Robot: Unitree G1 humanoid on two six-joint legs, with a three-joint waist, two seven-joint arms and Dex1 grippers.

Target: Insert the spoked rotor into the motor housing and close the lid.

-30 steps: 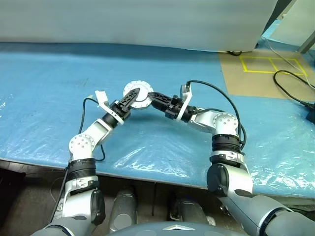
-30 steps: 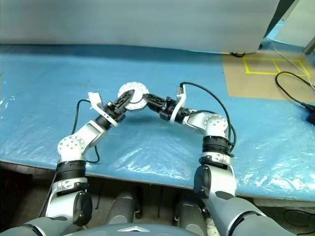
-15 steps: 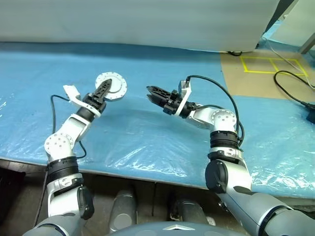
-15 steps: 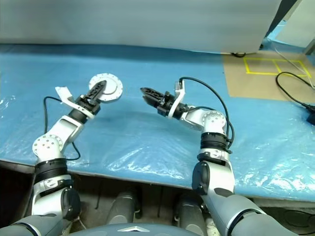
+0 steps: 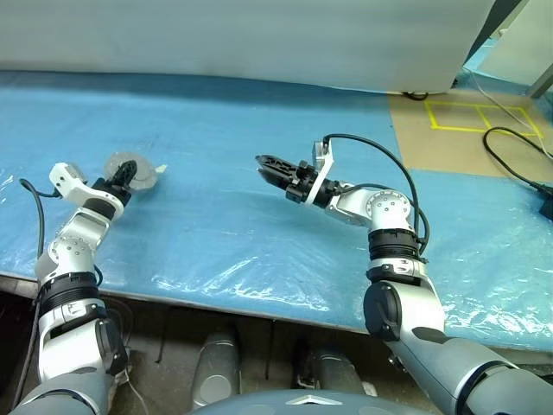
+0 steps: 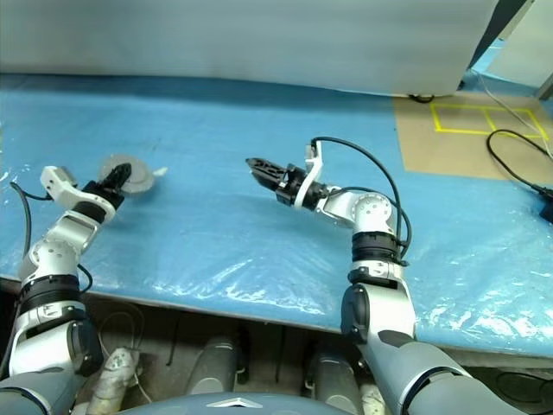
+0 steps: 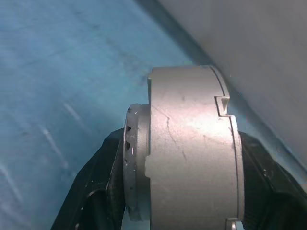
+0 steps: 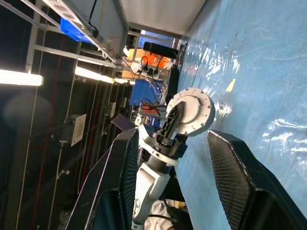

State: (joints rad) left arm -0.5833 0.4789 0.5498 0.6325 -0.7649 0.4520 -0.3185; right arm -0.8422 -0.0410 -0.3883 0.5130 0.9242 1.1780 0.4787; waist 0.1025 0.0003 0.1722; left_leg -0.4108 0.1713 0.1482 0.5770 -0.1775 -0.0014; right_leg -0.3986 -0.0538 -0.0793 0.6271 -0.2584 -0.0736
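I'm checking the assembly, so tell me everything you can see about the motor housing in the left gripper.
The motor housing is a short, squat cylinder of matte silver-grey metal with faint scratches, a small notch in one edge, and a narrower ribbed ring on one face. Its round flanged face carries small holes around the rim. The left gripper clamps it between its black fingers, holding it above the blue sheet at the robot's far left.

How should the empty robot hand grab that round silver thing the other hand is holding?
Probably by the motor housing's free curved rim, coming from the side away from the left gripper. Its fingers already clamp the flat faces, so the right gripper best takes the bare edge.
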